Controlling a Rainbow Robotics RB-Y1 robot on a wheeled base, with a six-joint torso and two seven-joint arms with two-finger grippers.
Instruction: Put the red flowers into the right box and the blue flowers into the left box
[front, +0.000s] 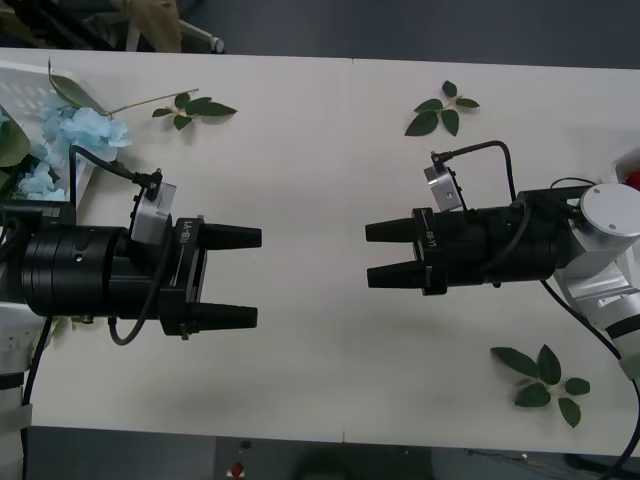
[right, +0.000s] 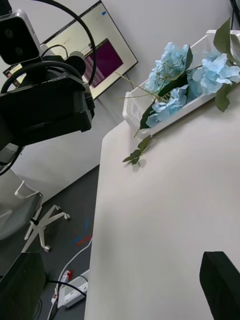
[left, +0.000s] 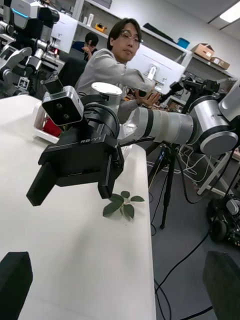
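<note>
Both grippers, left (front: 252, 277) and right (front: 372, 254), hover empty with fingers apart, facing each other mid-frame over the table (front: 320, 180), seemingly idle since the blue flowers (front: 85, 132) already lie in the left box (front: 25, 78) at upper left, a pile the right wrist view shows more fully.

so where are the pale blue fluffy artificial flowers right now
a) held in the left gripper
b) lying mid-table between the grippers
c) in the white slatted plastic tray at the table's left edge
c: the pale blue fluffy flowers lie in the white slatted tray; both grippers are open, holding nothing.
</note>
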